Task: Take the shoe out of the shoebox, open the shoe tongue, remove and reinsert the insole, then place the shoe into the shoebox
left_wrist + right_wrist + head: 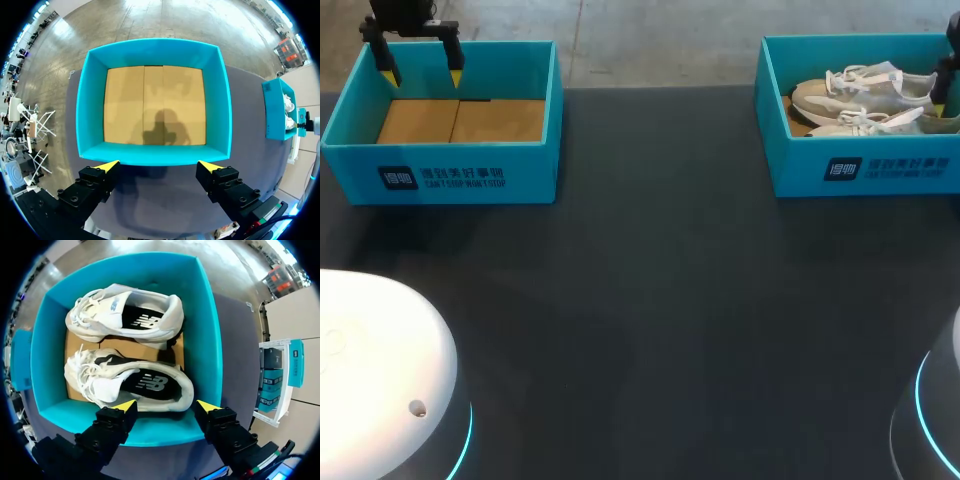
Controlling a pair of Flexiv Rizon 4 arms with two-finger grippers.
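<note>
At the upper right of the head view, a teal cardboard shoebox point(865, 168) on the dark counter point(660, 300) holds two white lace-up sneakers point(860, 95) lying side by side. The right pincer point(166, 405) hangs above the shoebox's near wall, fingers spread. At the upper left, the left pincer point(421, 75), also spread, hangs over a second teal box point(440, 175) with a bare brown cardboard floor.

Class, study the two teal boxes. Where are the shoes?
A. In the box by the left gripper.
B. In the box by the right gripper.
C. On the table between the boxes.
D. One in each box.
B: both shoes lie in the right box, under the right gripper; the left box shows only bare cardboard.
</note>
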